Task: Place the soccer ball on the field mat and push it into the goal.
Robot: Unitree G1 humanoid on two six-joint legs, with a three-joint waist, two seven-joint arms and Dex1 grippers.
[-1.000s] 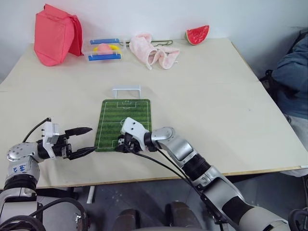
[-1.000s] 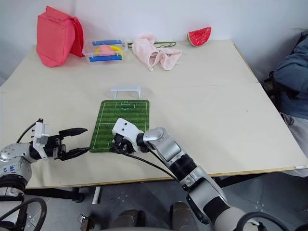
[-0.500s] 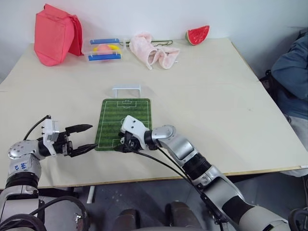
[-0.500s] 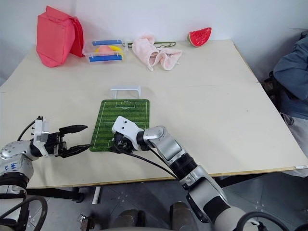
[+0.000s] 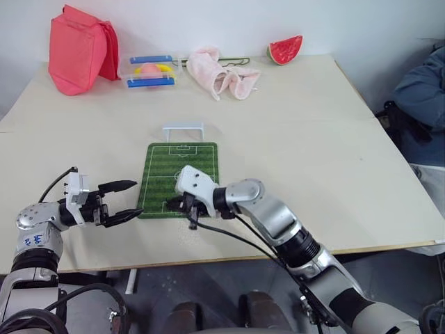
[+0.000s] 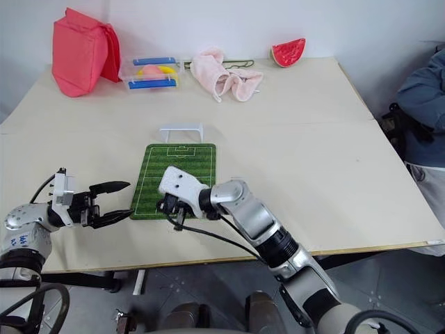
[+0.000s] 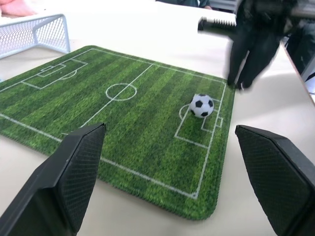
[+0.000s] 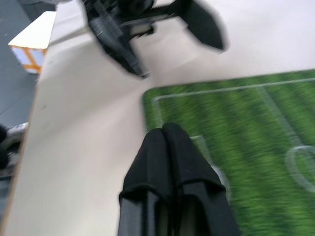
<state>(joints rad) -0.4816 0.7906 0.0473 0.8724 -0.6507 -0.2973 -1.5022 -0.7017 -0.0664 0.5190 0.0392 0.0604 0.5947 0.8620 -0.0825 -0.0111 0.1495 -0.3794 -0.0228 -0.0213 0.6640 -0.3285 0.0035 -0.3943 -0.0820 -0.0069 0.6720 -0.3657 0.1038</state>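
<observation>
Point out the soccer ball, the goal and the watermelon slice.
soccer ball [image 7: 202, 105], left wrist view, middle of the ball.
goal [image 5: 183, 127], left eye view, top bar of the frame.
watermelon slice [image 5: 286, 49], left eye view, red flesh.

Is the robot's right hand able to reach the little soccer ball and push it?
Probably yes. The soccer ball sits free on the field mat, right beside the shut right gripper, and nothing lies between them.
</observation>
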